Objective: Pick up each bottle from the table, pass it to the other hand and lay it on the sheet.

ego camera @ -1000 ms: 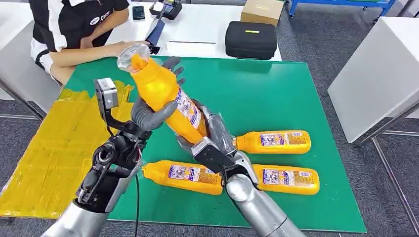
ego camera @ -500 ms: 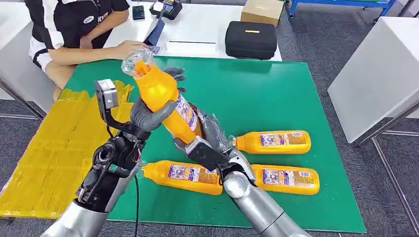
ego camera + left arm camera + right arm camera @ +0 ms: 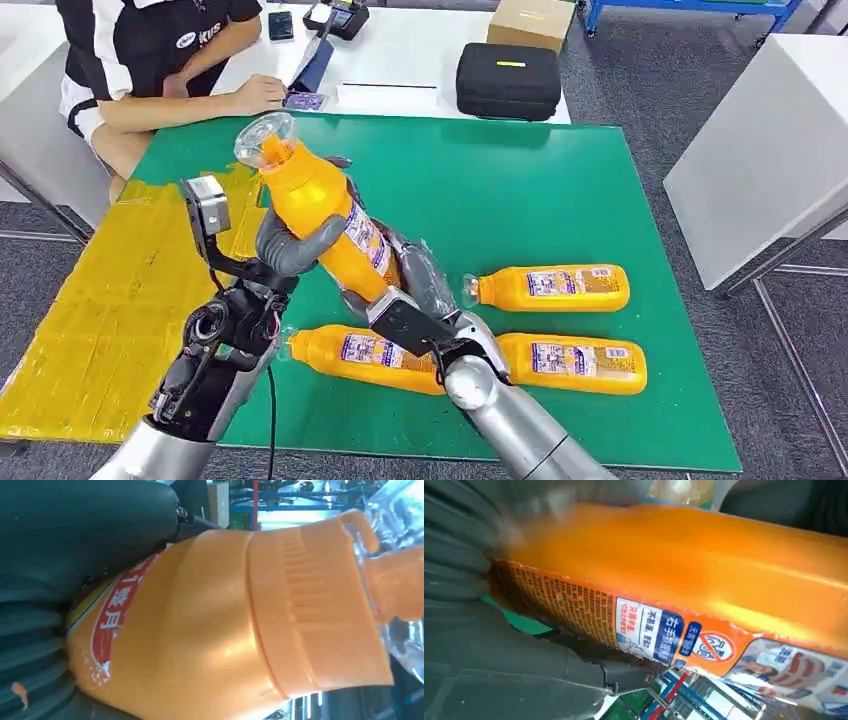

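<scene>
An orange bottle (image 3: 320, 215) with a clear cap stands tilted in the air above the green table (image 3: 520, 190), cap pointing up and away. My left hand (image 3: 290, 245) grips its middle, and close up the bottle (image 3: 210, 630) lies against that hand (image 3: 75, 530). My right hand (image 3: 420, 280) holds the lower end, with the labelled side of the bottle (image 3: 704, 570) resting in that hand (image 3: 499, 660). Three more orange bottles lie flat on the table: two on the right (image 3: 550, 288) (image 3: 575, 362) and one near the front (image 3: 360, 352). The yellow sheet (image 3: 100, 300) lies at the left.
A person (image 3: 150, 50) sits at the far left corner with a hand (image 3: 258, 95) resting at the table's back edge. A black case (image 3: 508, 80) and a cardboard box (image 3: 532, 20) stand on the white table behind. Another white table (image 3: 770, 130) stands to the right.
The held bottle and both my hands have shifted a little to the left, toward the sheet. The person's hand has drawn back slightly from the bottle's cap.
</scene>
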Action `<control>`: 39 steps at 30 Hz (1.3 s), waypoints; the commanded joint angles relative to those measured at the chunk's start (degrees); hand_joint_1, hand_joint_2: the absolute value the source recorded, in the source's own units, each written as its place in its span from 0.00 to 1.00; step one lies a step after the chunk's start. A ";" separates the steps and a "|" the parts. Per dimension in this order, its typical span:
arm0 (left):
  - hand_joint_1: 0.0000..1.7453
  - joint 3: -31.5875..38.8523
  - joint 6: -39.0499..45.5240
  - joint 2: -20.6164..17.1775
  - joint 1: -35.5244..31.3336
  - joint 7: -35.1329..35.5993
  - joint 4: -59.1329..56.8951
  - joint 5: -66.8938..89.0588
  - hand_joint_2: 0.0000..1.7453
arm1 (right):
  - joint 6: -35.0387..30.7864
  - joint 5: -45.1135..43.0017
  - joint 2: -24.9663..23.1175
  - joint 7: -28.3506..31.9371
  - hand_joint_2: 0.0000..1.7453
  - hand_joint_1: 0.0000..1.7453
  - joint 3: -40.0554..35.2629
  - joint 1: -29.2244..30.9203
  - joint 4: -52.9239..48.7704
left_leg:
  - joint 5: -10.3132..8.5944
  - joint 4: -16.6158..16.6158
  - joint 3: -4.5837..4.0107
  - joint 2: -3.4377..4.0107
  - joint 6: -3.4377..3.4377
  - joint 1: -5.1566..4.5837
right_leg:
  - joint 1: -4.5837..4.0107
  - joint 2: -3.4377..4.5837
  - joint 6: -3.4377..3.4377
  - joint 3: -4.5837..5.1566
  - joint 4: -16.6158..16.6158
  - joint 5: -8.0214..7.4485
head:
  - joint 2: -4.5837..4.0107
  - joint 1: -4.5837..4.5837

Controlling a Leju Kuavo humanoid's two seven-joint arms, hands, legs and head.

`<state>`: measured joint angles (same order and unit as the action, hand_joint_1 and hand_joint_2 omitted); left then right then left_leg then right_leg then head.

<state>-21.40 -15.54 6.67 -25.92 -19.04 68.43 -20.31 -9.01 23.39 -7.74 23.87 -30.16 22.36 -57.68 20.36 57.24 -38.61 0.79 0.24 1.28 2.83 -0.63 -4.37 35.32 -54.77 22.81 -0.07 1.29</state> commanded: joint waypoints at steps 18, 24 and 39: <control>1.00 6.85 35.53 -10.39 2.83 1.51 3.97 53.56 1.00 | -2.28 -2.85 3.29 1.57 1.00 0.00 0.16 -7.09 -16.05 | 0.28 0.08 0.47 0.03 0.06 0.01 | -0.03 0.13 0.42 -0.38 -0.07 0.25 | 0.00 0.00; 1.00 7.70 37.23 -11.31 1.36 2.19 1.49 57.21 1.00 | -1.84 -2.15 3.96 0.39 1.00 0.00 0.43 -8.65 -19.89 | 0.13 0.01 0.24 -0.06 0.01 0.02 | -0.03 0.01 0.29 -0.15 -0.04 0.15 | 0.00 0.00; 1.00 3.05 44.13 -14.53 -20.46 15.97 -40.98 95.85 1.00 | -2.55 0.42 9.91 -0.30 1.00 0.00 2.51 -12.61 -29.84 | 0.00 -0.02 0.21 -0.17 -0.02 0.03 | -0.02 -0.11 0.36 -0.08 0.01 -0.01 | 0.00 0.00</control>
<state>-14.69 27.96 -5.66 -32.58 -5.92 56.31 66.76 -10.97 22.32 -2.38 24.35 -29.00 11.52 -82.69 20.31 57.24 -38.59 0.81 0.17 1.31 2.82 -0.60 -4.22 35.49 -54.76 22.69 -0.07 1.29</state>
